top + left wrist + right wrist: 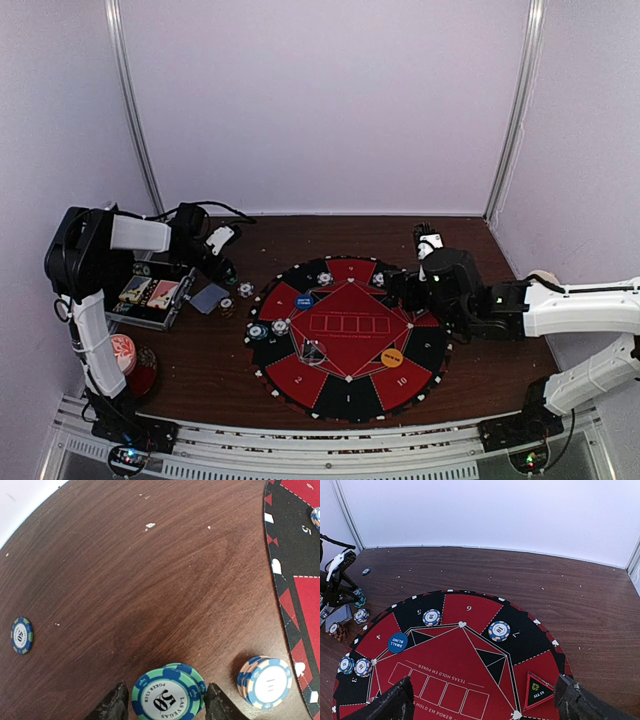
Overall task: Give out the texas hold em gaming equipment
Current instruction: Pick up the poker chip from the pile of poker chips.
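1. The left gripper (166,690) straddles the teal "50" chips (162,701), which lie on the bench (125,580) just outside the rim of the round mat (300,595). Its jaws stand narrow, one finger close on each side. The frame's lower edge cuts them off, so we cannot tell whether they grip yet.
2. We centre the stack between the fingers before squeezing, so that neither finger shoves it sideways.
3. A second chip peeks from under the top one. We grip low enough to take both, or take only the top one on purpose.
4. The white-faced stack (267,682) sits between the teal chips and the mat's rim, near the finger on the mat side. We lift straight up so as not to knock it.
5. The right gripper (485,692) hangs over the mat, jaws wide apart and holding nothing. We plan the carry path to the mat well away from it.
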{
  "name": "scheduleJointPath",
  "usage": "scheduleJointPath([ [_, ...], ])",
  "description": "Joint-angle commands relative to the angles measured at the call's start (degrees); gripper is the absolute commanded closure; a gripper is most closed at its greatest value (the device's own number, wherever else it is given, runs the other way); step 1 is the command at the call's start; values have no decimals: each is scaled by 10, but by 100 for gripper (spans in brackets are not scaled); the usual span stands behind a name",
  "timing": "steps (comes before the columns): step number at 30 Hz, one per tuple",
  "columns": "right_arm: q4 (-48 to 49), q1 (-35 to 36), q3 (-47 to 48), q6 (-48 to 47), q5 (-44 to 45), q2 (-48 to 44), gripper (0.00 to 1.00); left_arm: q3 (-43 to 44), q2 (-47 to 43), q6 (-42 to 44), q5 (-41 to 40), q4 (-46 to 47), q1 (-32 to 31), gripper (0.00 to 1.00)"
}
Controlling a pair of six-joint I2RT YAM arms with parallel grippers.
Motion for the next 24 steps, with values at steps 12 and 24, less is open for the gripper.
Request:
scheduleJointPath([
  [12, 5, 3, 15, -4, 12, 3, 2, 16, 10, 4, 20, -9, 6, 57],
  [24, 5, 2, 16, -5, 13, 6, 2, 9, -12, 0, 28, -4, 6, 70],
])
